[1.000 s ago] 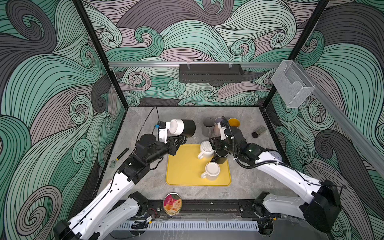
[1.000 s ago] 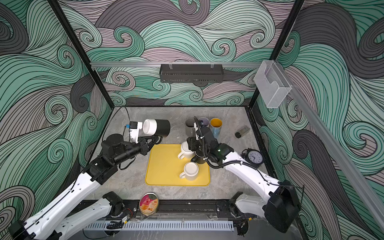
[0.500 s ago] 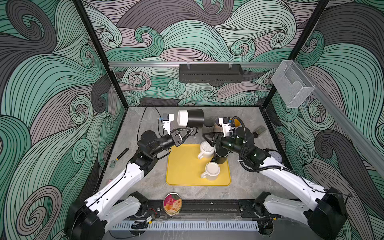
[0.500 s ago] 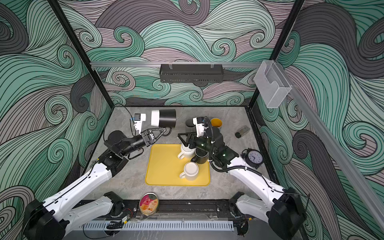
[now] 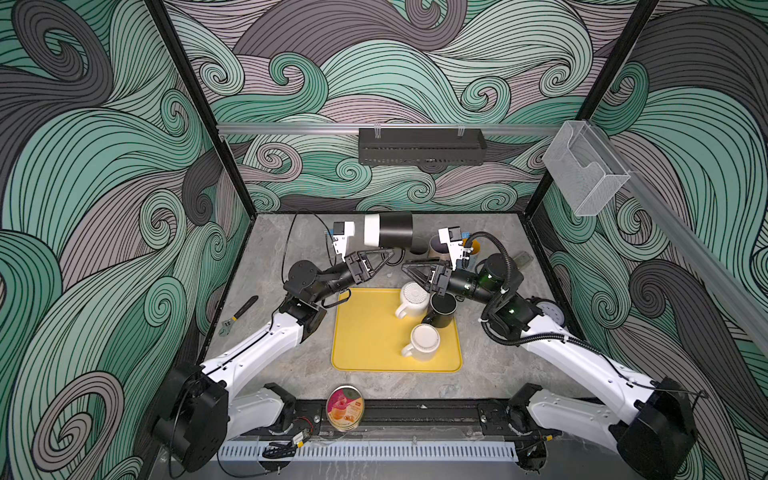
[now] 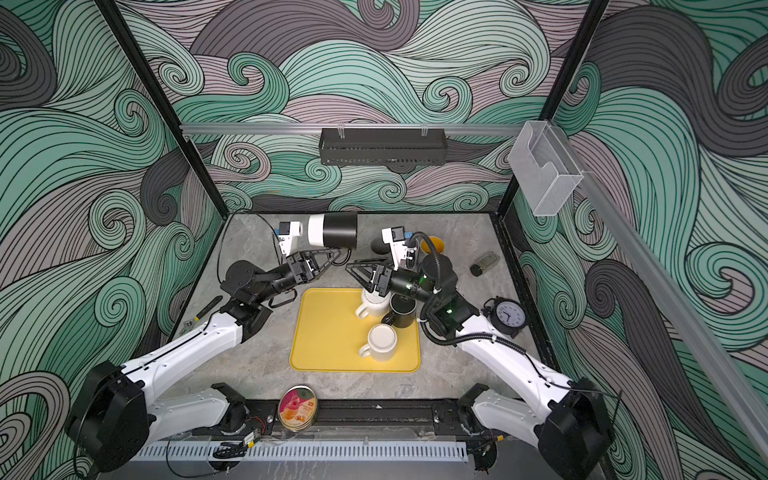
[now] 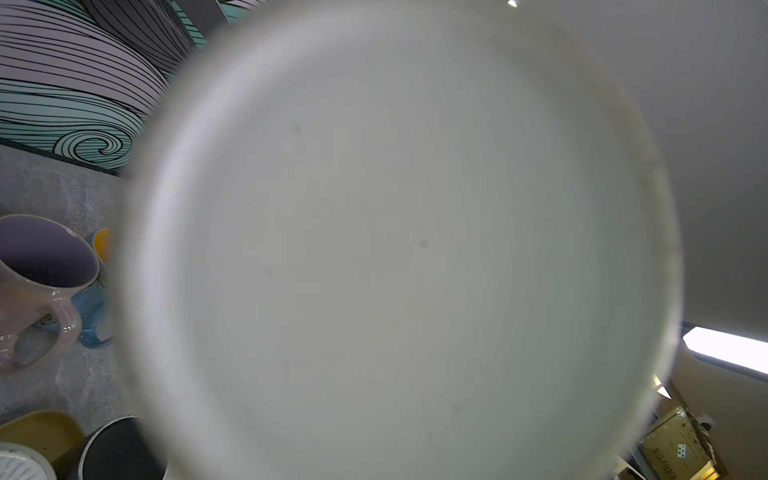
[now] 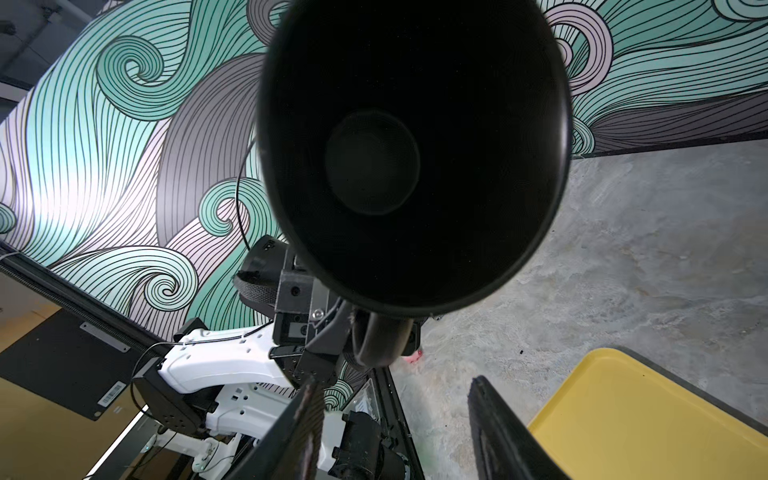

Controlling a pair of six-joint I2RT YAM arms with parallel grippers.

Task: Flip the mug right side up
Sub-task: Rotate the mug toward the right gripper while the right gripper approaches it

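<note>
The mug (image 5: 388, 229) is black with a white base and hangs on its side above the back of the table, also in a top view (image 6: 332, 230). My left gripper (image 5: 390, 253) is shut on its handle (image 8: 378, 345) from below. The white base (image 7: 395, 249) fills the left wrist view and hides that gripper's fingers. The mug's dark mouth (image 8: 411, 158) faces my right gripper (image 5: 405, 268), which is open and empty just right of it and apart from it. In the right wrist view its two fingers (image 8: 307, 419) stand wide apart below the mug.
A yellow tray (image 5: 365, 345) holds two white mugs (image 5: 424, 340) and a black mug (image 5: 442, 309). A pink mug (image 7: 37, 266) and others stand at the back. Around the table lie a clock (image 6: 509, 313), a wrench (image 5: 239, 313) and a round tin (image 5: 345, 407).
My left arm has carried the mug up and to the right, toward the back middle. My right gripper has lifted off the tray mugs, turned toward the mug, and its jaws have narrowed somewhat.
</note>
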